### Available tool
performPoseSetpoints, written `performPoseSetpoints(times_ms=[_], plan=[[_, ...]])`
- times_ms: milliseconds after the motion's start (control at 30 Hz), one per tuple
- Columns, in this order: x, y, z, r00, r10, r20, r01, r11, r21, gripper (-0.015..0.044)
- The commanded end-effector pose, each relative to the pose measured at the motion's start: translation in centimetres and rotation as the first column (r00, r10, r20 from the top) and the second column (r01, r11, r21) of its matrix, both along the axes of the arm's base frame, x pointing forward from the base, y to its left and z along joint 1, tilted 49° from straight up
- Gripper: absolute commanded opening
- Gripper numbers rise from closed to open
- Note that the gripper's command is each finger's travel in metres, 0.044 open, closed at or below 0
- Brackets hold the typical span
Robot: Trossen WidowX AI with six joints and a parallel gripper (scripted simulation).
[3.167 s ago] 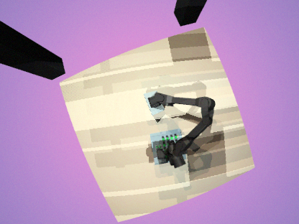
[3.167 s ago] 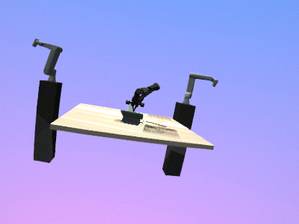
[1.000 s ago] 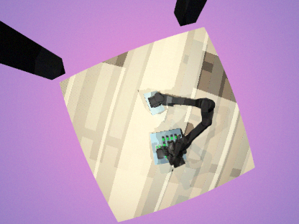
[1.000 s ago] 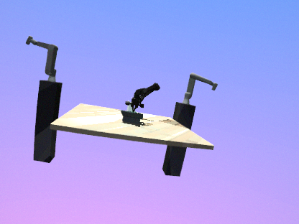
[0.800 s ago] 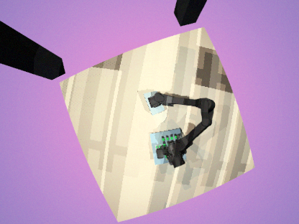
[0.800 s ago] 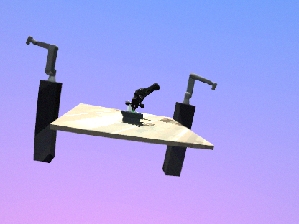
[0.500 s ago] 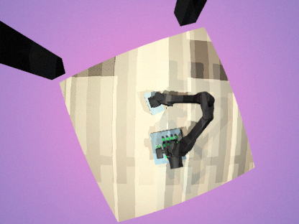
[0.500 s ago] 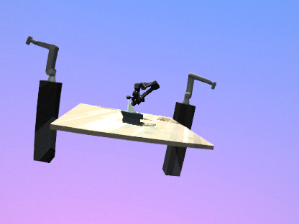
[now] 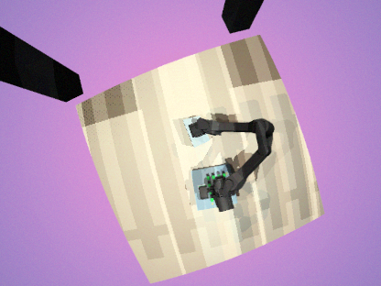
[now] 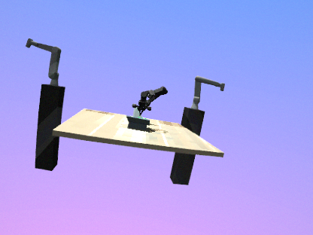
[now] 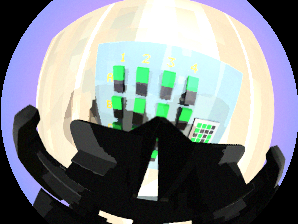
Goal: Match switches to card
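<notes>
The light blue panel (image 9: pixel 200 177) (image 10: pixel 138 120) (image 11: pixel 220 87) carries a grid of green and dark grey switches. In the wrist view, row A, with switch A1 (image 11: pixel 119 79) and switch A4 (image 11: pixel 190 90), and row B, with switch B2 (image 11: pixel 138 112), show green far halves and dark near halves. Which halves are raised is hard to tell. My gripper (image 11: pixel 160 120) (image 10: pixel 140 113) is shut and empty, its tips just nearer than B3 in that view. It hides most of the nearer rows. Contact cannot be told. The small card (image 11: pixel 204 131) lies right of the grid, its near edge partly hidden; its squares are small and blurred.
The arm (image 9: pixel 263 137) reaches from its base plate (image 9: pixel 200 138) around to the panel. The wood-patterned table (image 9: pixel 160 183) (image 10: pixel 98 129) carries both. Dark pillars (image 10: pixel 49 128) (image 10: pixel 192 117) with other grey arms stand beyond the table's edges. Shadows fall near the panel.
</notes>
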State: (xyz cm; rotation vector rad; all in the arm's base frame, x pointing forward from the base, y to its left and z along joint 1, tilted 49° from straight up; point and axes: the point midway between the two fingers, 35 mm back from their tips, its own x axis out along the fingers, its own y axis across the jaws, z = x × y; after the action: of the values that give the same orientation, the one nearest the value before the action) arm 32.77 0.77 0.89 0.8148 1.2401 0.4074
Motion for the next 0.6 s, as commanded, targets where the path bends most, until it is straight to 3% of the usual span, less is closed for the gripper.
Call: performPoseSetpoints(times_ms=[0, 567], plan=[[-0.1, 0.0, -0.4, 1.0, -0.009, -0.009, 0.009, 1.0, 0.001, 0.0], [0.7, 1.6, -1.9, 1.0, -0.009, -0.009, 0.009, 1.0, 0.002, 0.0]])
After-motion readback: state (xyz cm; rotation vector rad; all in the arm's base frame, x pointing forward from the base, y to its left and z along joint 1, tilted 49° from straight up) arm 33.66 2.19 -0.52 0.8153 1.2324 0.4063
